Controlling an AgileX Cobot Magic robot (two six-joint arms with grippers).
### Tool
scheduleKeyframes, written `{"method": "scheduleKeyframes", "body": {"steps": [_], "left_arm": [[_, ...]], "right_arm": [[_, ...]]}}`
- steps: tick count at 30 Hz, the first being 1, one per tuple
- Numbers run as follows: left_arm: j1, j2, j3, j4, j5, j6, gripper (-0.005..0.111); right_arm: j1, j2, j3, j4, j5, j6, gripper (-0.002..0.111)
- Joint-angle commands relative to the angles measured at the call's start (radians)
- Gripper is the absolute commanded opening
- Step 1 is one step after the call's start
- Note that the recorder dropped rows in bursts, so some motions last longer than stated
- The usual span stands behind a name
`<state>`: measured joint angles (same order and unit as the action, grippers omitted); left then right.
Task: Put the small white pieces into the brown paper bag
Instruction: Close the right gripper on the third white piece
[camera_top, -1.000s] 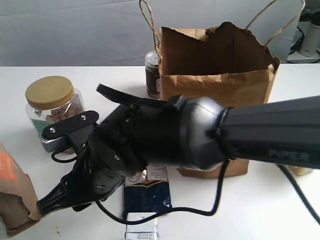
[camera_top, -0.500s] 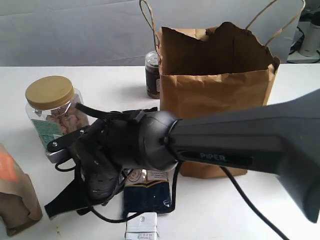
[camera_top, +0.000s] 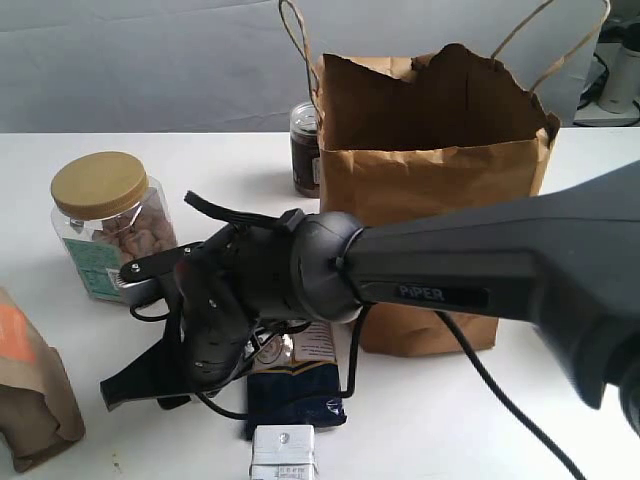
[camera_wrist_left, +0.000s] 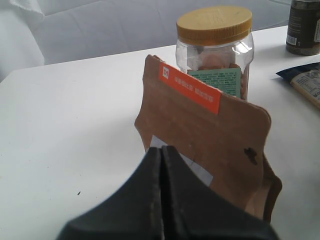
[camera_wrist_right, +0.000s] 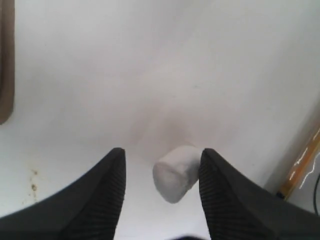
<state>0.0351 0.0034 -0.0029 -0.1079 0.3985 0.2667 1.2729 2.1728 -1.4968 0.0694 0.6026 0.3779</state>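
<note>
At the far left of the exterior view stands a short brown pouch (camera_top: 35, 400) with an orange label. The left gripper (camera_wrist_left: 161, 162) points at it, jaws pressed together and holding nothing. Beside the pouch stands a clear jar (camera_top: 105, 215) with a yellow lid. The right arm crosses the middle. The right gripper (camera_wrist_right: 162, 152) sits low over the white table (camera_wrist_right: 100, 60), between the jar and a dark blue packet (camera_top: 295, 385). Its jaws are part open. One small white piece (camera_wrist_right: 175, 172) lies on the table between the fingers, unclamped. A white box (camera_top: 283, 452) lies just beside the packet. The brown paper bag (camera_top: 440, 170) stands upright at the right, its mouth open, apart from the right gripper.
</note>
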Motion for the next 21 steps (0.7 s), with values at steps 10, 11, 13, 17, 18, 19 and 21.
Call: {"method": "scheduleKeyframes", "body": {"steps": [10, 11, 13, 17, 18, 19, 21], "left_arm": [[-0.008, -0.003, 0.003, -0.009, -0.006, -0.002, 0.0], [-0.008, -0.003, 0.003, -0.009, -0.006, -0.002, 0.0], [-0.008, -0.003, 0.003, -0.009, -0.006, -0.002, 0.0], [-0.008, -0.003, 0.003, -0.009, -0.006, -0.002, 0.0], [-0.008, -0.003, 0.003, -0.009, -0.006, -0.002, 0.0], [-0.008, -0.003, 0.003, -0.009, -0.006, -0.002, 0.0], [-0.008, -0.003, 0.003, -0.009, -0.006, -0.002, 0.0]], "right_arm": [[-0.006, -0.002, -0.006, -0.014, 0.043, -0.012, 0.01], [-0.006, -0.002, -0.006, -0.014, 0.045, -0.012, 0.008], [-0.006, -0.004, -0.006, -0.014, 0.059, -0.012, 0.004], [-0.006, -0.032, -0.006, -0.036, 0.087, -0.034, 0.003], [-0.006, -0.044, -0.006, -0.041, 0.094, -0.034, 0.003], [-0.006, -0.06, -0.006, -0.048, 0.102, -0.034, 0.003], [-0.006, -0.094, -0.006, -0.058, 0.118, -0.034, 0.003]]}}
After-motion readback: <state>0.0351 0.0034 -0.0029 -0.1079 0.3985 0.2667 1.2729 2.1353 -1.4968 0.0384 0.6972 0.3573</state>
